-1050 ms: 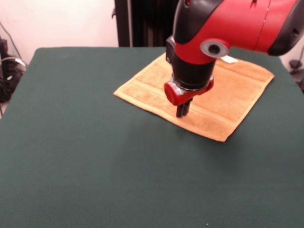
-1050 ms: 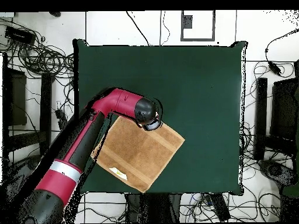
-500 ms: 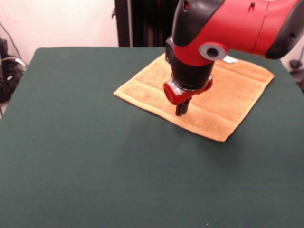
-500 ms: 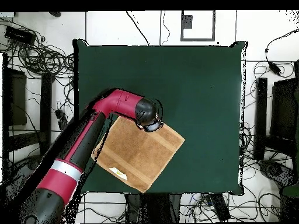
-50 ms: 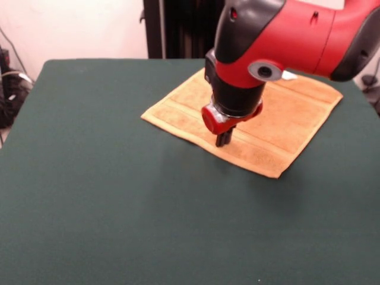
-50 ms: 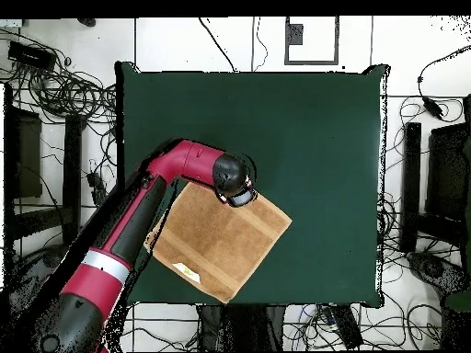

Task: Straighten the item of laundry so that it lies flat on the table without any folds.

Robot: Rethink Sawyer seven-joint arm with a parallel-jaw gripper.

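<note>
text: none legible | towel label (image 6: 187, 271): white, blank at this view | arm: no readable marks

My arm (image 5: 285, 41) comes down from the top, red & black. My gripper (image 5: 223, 139) points down over the towel (image 5: 279, 119), near its front edge, w/ the two dark tips pressed close together. Towel is orange-tan, spread flat on the green table (image 5: 119, 208). A small white label (image 5: 288, 75) shows at its back edge.

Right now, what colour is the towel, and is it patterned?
Orange-tan towel with woven bands near two edges; clearest in the front view.
</note>
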